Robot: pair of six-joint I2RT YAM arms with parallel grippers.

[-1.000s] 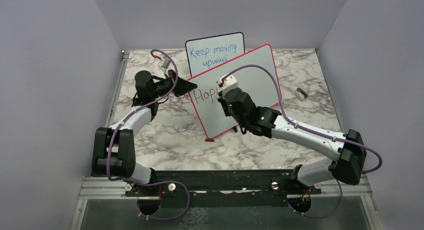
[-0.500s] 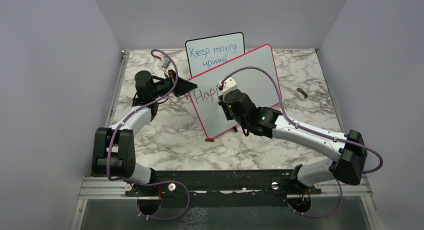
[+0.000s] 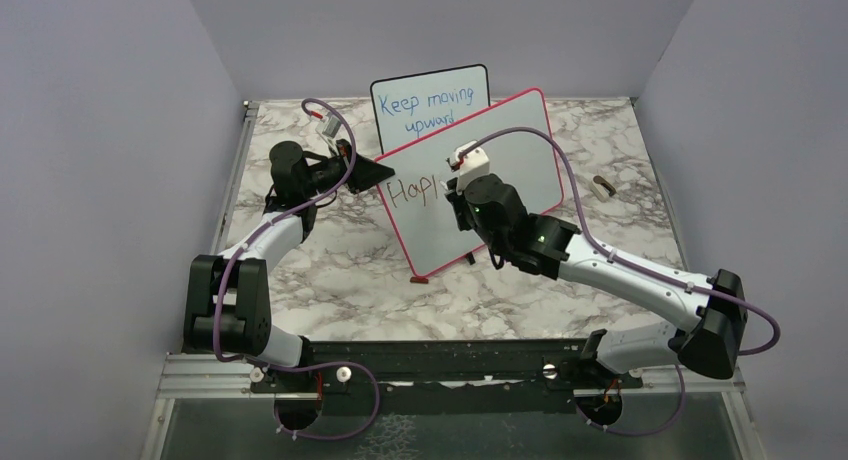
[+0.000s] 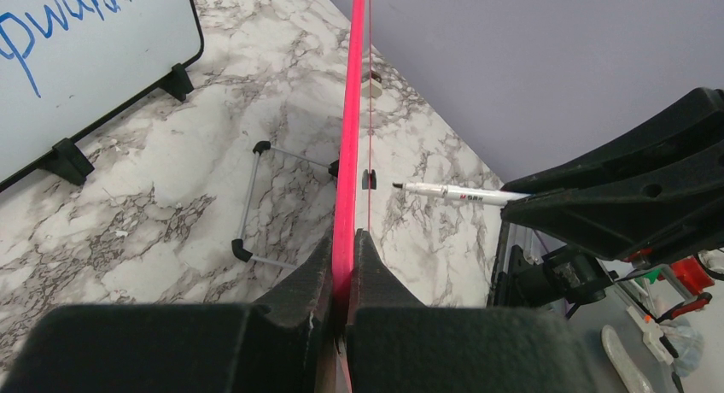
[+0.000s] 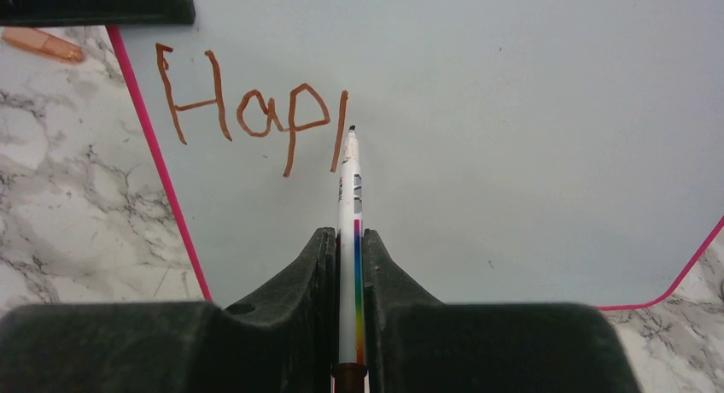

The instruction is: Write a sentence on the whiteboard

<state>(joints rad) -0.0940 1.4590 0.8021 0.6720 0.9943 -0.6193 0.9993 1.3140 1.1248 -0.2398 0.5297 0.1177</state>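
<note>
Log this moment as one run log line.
left gripper: shut on whiteboard edge | right gripper: shut on marker | sentence: "Hap" plus one stroke | marker tip: beside that stroke, contact unclear

A rectangular white-and-grey marble-pattern table top point(image 3: 330, 270) is enclosed on three sides by plain, matte lavender-grey walls point(image 3: 100, 130). Lighting is even and diffuse, with soft shadows.
</note>
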